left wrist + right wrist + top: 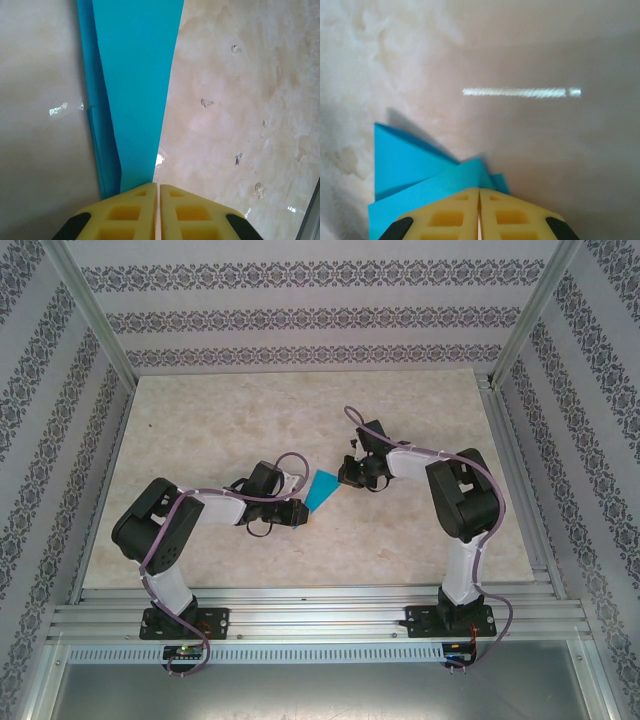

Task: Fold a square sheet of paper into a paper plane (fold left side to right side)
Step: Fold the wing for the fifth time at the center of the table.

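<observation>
Near the centre of the counter (200,420), the light, limp, easily creased folded cyan paper (322,490) is pinched at one end by the closed right end effector and has the left end effector still slightly open at the other, its layered edges being judged the firmest hold.

nothing to read here tbh. no words, labels, brand marks or numbers i can make out anywhere. the blue paper (322,489) is plain on every face that shows. the bands on the wallpaper (300,278) are just a repeating ornament, not lettering. the little boards at the arm bases (186,650) are too small to tell if anything's printed on them.
</observation>
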`<state>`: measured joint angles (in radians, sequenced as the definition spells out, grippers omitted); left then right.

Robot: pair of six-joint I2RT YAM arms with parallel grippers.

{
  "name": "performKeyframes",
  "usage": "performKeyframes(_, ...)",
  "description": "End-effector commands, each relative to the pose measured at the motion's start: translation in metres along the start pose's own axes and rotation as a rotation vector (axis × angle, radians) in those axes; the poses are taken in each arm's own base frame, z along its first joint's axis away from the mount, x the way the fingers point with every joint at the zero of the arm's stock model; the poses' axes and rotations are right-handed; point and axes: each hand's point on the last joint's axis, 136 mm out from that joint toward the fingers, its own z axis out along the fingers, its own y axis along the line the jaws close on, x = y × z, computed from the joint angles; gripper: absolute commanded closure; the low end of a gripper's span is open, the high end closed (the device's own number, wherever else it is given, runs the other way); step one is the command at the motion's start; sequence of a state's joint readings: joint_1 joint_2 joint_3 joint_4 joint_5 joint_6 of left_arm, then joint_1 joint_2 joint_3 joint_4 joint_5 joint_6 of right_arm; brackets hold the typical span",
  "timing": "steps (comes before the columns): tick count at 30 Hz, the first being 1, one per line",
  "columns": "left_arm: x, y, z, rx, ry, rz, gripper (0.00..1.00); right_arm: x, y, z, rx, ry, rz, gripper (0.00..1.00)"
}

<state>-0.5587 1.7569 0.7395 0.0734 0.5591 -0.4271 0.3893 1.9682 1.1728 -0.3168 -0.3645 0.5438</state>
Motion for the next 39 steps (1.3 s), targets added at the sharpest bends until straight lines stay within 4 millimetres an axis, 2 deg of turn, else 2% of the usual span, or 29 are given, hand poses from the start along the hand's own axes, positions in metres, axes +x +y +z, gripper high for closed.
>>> performKeyframes(1,0.076,0.035,0.007,-0.131,0.217,-0.113,0.88,-0.029,-0.056,-0.012,0.211,-0.095,0.015,0.91)
performKeyframes(5,0.075,0.034,0.006,-0.129,0.215,-0.111,0.88,-0.041,-0.032,-0.04,0.161,-0.163,-0.021,0.9)
performKeyframes(7,0.072,0.032,0.006,-0.125,0.207,-0.109,0.87,-0.038,-0.014,-0.053,0.115,-0.187,-0.039,0.9)
performKeyframes(9,0.071,0.031,0.006,-0.123,0.202,-0.108,0.88,-0.024,0.009,-0.06,0.049,-0.197,-0.059,0.9)
performKeyframes(11,0.07,0.03,0.005,-0.121,0.2,-0.102,0.88,-0.005,0.03,-0.057,-0.012,-0.184,-0.069,0.9)
performKeyframes(15,0.068,0.029,0.004,-0.121,0.195,-0.096,0.87,0.028,0.065,-0.037,-0.126,-0.154,-0.058,0.89)
performKeyframes(19,0.067,0.028,0.004,-0.119,0.195,-0.092,0.87,0.036,0.083,-0.014,-0.16,-0.117,-0.062,0.89)
performKeyframes(23,0.067,0.026,0.003,-0.114,0.192,-0.089,0.87,0.04,0.08,0.01,-0.123,-0.082,-0.059,0.89)
performKeyframes(28,0.069,0.024,0.001,-0.114,0.198,-0.081,0.86,0.051,0.051,0.034,-0.011,-0.029,-0.035,0.89)
performKeyframes(33,0.082,0.026,-0.008,-0.126,0.212,-0.092,0.86,0.061,0.02,0.04,0.112,0.01,-0.022,0.9)
performKeyframes(39,0.103,0.033,-0.018,-0.148,0.222,-0.122,0.86,0.063,0.009,0.041,0.141,0.023,-0.014,0.9)
